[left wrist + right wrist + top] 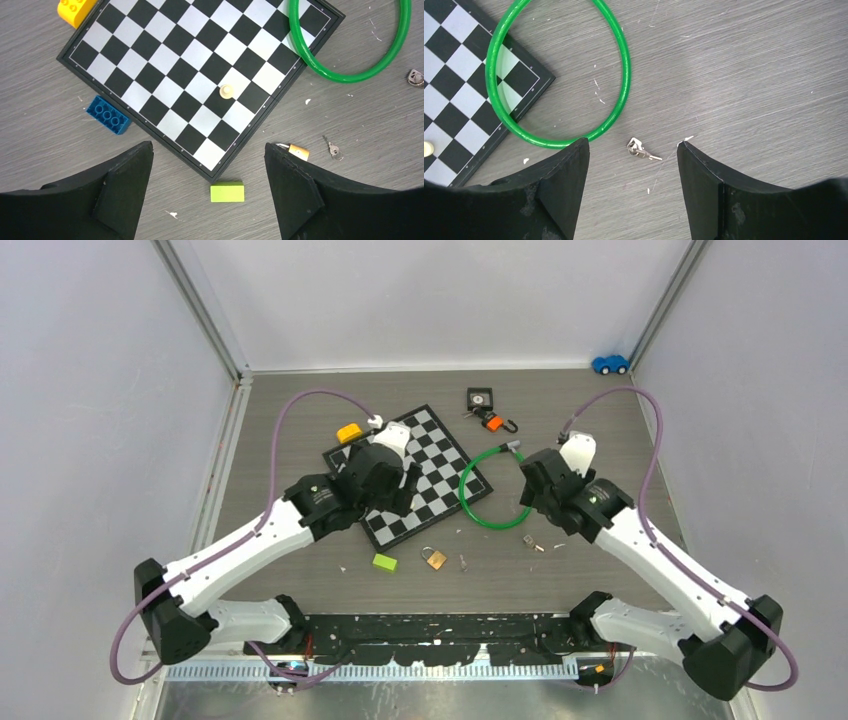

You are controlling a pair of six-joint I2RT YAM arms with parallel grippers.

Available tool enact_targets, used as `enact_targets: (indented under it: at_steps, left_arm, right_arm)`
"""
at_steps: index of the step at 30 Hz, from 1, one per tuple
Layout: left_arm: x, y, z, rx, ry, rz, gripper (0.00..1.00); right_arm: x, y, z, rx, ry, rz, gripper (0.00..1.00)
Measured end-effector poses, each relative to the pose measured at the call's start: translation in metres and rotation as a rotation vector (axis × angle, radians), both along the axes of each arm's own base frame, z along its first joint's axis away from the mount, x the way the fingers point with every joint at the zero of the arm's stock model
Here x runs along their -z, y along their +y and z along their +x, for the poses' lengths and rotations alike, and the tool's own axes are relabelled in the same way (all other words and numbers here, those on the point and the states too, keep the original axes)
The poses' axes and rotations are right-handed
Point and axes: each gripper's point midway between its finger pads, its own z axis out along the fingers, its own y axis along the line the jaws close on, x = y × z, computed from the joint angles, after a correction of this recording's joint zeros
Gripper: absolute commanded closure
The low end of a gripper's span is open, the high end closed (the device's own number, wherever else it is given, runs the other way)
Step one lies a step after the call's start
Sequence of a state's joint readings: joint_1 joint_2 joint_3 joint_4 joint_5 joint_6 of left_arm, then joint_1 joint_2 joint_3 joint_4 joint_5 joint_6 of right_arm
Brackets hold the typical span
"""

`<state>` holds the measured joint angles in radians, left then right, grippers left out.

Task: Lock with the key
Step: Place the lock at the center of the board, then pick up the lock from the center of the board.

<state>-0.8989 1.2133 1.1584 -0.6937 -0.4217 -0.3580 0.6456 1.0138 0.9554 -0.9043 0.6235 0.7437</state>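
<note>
Grey, wood-grained tabletop (620,470) is carrying everything here. At the left, three plastic bricks are lying around one square chessboard (440,455): a yellow brick (348,432) with round studs is lying beside its far left edge, a blue brick (108,114) with studs is sitting just beside its left edge, and a plain lime brick (384,562) is resting just off its near corner. One pale, rounded pawn (226,91) is standing upright on the board's glossy black and silver squares. The left gripper (207,146) is hovering over the board's near corner, its two black fingers spread wide and clasping nothing. One small brass padlock (435,559) is lying on the table near the lime brick, with one thin silver key (332,150) just beside it on the right, apart from it. One glossy green cable loop (492,490) is draping over the board's right corner. Beyond it, one black square case (480,398) and one orange and black padlock are lying close together. A second silver key (639,150), on a small ring, is lying near the loop, and the right gripper (632,144) is hanging directly above it with fingers parted and empty. One blue toy car (610,364) is sitting in the far right corner.
</note>
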Motion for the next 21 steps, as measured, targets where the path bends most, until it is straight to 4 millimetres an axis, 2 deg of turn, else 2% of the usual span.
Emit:
enact_targets:
  at_steps: [5,12,16,21]
  left_arm:
    - [-0.002,0.010,-0.005,-0.009,-0.012,0.002,0.16]
    - [0.000,0.027,-0.013,-0.004,-0.021,0.040,0.16]
    - [-0.008,0.042,-0.019,0.001,-0.060,0.054,0.17]
    - [-0.014,0.062,-0.027,0.003,-0.107,0.071,0.16]
  right_arm:
    - [0.003,0.000,0.026,0.022,0.069,-0.001,0.30]
    - [0.015,0.010,0.090,0.019,0.158,0.097,0.31]
    - [0.025,0.029,0.131,-0.084,0.182,0.115,0.29]
    - [0.040,0.057,0.187,-0.303,0.227,0.034,0.28]
